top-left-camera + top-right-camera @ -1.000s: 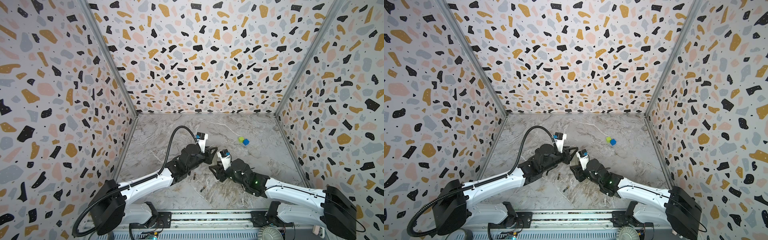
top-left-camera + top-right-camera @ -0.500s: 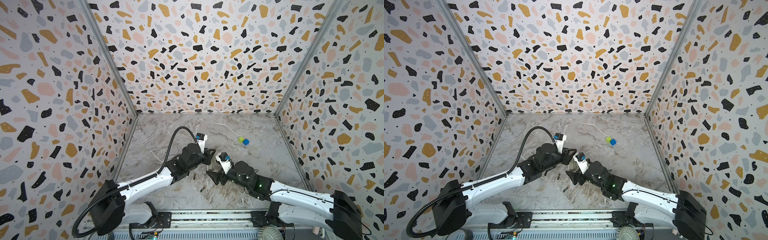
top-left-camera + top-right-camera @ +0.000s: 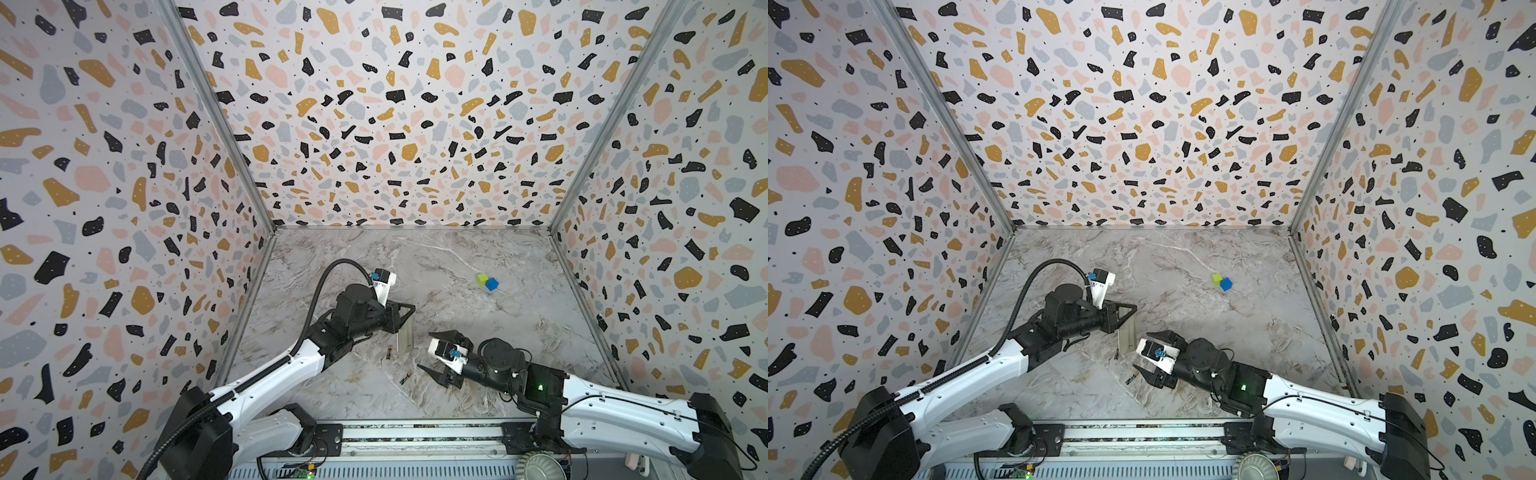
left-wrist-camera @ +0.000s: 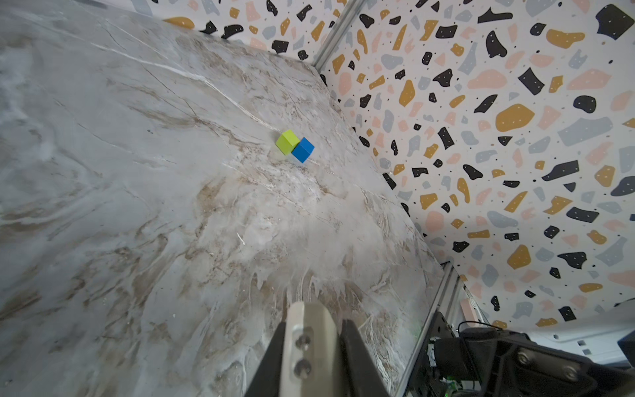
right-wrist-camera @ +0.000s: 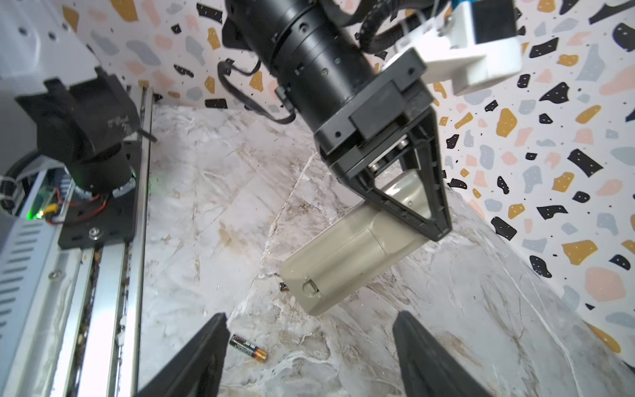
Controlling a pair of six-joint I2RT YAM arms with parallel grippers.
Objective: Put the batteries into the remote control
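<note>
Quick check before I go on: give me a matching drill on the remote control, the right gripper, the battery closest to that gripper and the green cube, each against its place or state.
Things
1. remote control
2. right gripper
3. battery closest to the right gripper
4. green cube

Places and states
A. next to the blue cube
B. on the table, by the open jaws
C. clamped in the left gripper
D. open, holding nothing

Pairs: 1-C, 2-D, 3-B, 4-A
</note>
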